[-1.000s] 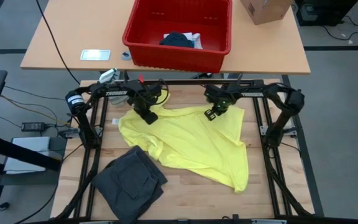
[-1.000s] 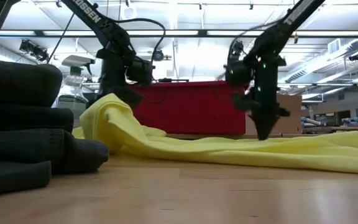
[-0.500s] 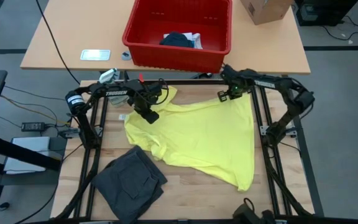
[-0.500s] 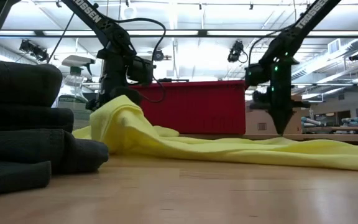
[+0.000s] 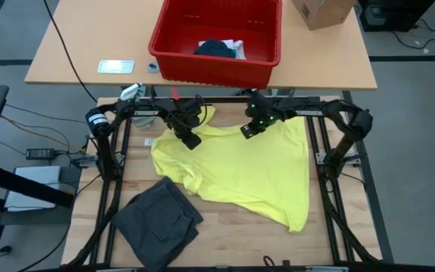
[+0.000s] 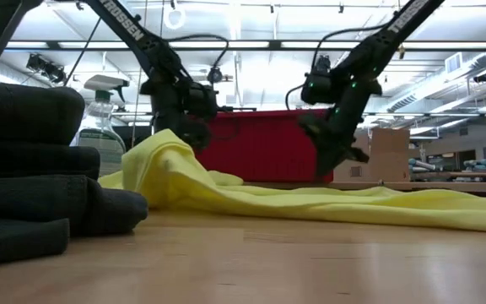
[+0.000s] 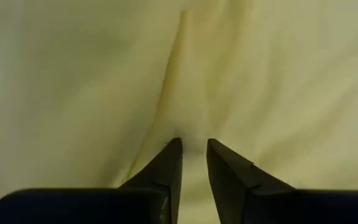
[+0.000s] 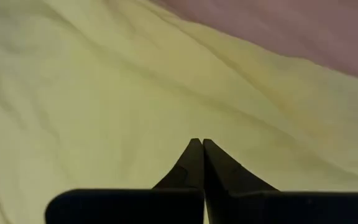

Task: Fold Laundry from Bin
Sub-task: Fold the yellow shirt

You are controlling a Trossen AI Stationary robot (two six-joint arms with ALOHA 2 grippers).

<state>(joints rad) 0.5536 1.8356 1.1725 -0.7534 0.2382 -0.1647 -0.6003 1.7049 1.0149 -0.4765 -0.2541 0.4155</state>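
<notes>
A bright yellow garment (image 5: pixel 240 170) lies spread over the wooden table, bunched into a hump (image 6: pixel 163 148) at its far left. My left gripper (image 5: pixel 192 141) stands over that hump, pointing steeply down, its fingers slightly open and closing over a ridge of the cloth. My right gripper (image 5: pixel 245 131) is shut and hangs a little above the garment's far middle (image 6: pixel 332 169), touching nothing. A folded dark grey garment (image 5: pixel 157 219) rests on the table's near left. The red bin (image 5: pixel 210 72) stands beyond the far edge with dark and white laundry (image 5: pixel 219 48) inside. My left gripper is closing at a raised ridge of the yellow garment (image 7: pixel 188 124), its two fingers still apart, near the garment's far left edge. The fingers come from above, slanting down. The cloth is heaped up beneath them while the rest lies flat on the table. One layer or several, I cannot tell.
A brown cardboard box (image 5: pixel 323 11) sits on the far table at the right, and a small flat device (image 5: pixel 116 66) at its left. A spray bottle (image 6: pixel 99 110) stands beyond the table. Bare wood shows along the near edge, right of the grey garment.
My right gripper, shut throughout, swept to the far right corner, dragging the yellow garment's far right part outward, then came back toward the middle and rose clear. The garment now lies wider on that side. My left gripper tipped further down and shifted slightly right with the hump.
</notes>
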